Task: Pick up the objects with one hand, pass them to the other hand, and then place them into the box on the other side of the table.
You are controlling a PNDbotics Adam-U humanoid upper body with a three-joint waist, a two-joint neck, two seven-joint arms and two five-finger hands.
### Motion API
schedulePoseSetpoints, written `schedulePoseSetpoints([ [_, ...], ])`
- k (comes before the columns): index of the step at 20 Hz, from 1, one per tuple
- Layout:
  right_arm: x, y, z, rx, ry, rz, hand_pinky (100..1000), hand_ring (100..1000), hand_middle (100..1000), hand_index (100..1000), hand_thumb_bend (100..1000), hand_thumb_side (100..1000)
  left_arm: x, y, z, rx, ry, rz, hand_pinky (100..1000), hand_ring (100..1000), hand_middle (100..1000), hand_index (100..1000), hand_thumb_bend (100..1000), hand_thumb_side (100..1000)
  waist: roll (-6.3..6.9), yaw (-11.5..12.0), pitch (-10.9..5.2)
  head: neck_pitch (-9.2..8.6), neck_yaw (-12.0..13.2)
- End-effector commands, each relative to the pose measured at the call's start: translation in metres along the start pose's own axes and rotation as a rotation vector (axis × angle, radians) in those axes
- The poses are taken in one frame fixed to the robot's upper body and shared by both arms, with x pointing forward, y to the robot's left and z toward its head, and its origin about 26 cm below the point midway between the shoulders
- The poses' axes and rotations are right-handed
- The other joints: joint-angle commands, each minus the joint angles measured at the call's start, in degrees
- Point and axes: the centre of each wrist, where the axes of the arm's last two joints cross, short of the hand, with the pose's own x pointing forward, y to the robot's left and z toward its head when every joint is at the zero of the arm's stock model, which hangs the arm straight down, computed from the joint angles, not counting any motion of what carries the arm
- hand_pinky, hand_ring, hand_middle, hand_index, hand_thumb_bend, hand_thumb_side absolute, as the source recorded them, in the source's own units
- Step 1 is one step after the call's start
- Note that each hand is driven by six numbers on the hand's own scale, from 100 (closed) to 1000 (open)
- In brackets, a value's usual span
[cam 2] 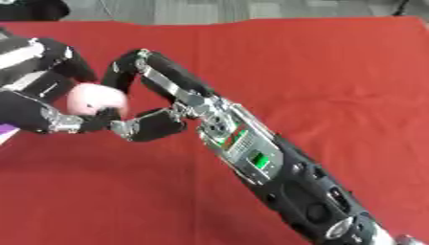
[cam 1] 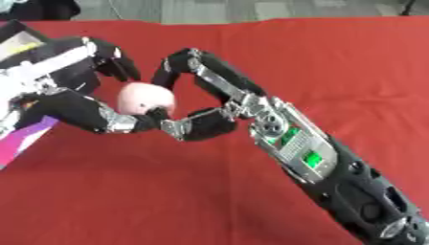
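A round pale pink object [cam 1: 144,97] is held above the red table [cam 1: 335,72] at the left, between both hands. My left hand [cam 1: 71,107] comes in from the left, its fingers curled over the top of the object and under it. My right hand [cam 1: 220,98] reaches in from the lower right. Its fingers arch over to the object's right side and its thumb touches the underside. Both hands touch the object. The left hand does not hide the object's left side.
A white, pink and purple box edge [cam 1: 23,139] shows at the left border, partly behind my left arm. The right forearm [cam 1: 335,172] crosses the lower right of the table. Grey floor lies beyond the far edge.
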Motion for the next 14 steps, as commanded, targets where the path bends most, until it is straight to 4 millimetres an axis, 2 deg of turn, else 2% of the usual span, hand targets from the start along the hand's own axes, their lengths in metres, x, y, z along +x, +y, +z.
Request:
schedulePoseSetpoints([
  [1,0.0085,-0.0055,-0.0031,-0.01,-0.038,0.004,839,553,483,563,214,100,0.0014,0.0072,0.0017,0.014,0.003,-0.025,848,724,666,672,536,237,0.07,0.0,0.08,-0.29,0.1],
  [4,0.0083,-0.0054,-0.0031,-0.009,-0.038,0.006,838,552,483,563,217,100,0.0016,0.0072,0.0017,0.011,-0.001,-0.022,849,721,656,657,433,201,0.01,0.0,0.09,-0.35,0.0],
  [7,0.008,-0.005,-0.0031,-0.008,-0.038,0.008,838,552,483,562,218,100,0.0022,0.0072,0.0017,0.015,-0.006,-0.018,846,710,630,624,338,210,-0.02,0.0,0.09,-0.44,0.0],
  [10,0.0075,-0.0046,-0.0029,-0.005,-0.036,0.008,838,551,483,562,213,100,0.0039,0.0074,0.0017,0.037,-0.014,-0.02,837,698,614,586,283,229,-0.05,0.0,0.1,-0.53,0.0],
  [14,0.007,-0.0039,-0.0028,0.001,-0.035,0.008,838,551,483,562,204,100,0.0041,0.0059,0.0001,0.058,-0.013,-0.029,820,676,592,543,256,246,-0.08,-0.1,0.1,-0.66,0.0],
])
